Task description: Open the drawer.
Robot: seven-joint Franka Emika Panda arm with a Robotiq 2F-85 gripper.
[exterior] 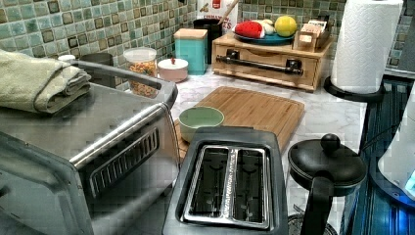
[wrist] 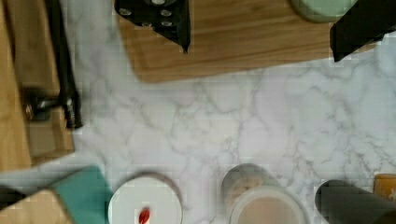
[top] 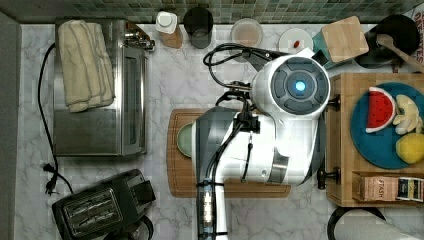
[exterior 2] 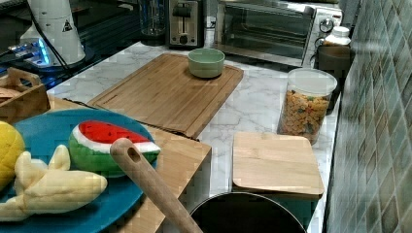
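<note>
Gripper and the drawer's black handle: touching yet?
Apart. The wrist view shows the gripper open over the cutting board, bare marble separating it from the handle.

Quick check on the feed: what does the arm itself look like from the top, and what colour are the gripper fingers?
The arm has glossy white rounded shells, grey joints, a round cap with a blue light and black cables looping alongside. The gripper has black fingers.

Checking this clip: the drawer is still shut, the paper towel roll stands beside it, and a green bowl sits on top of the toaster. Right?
Not quite. The green bowl sits on the bamboo cutting board, not on the toaster; the left view shows it. The rest holds: the drawer is shut, its black bar handle against the front, with the paper towel roll beside it.
</note>
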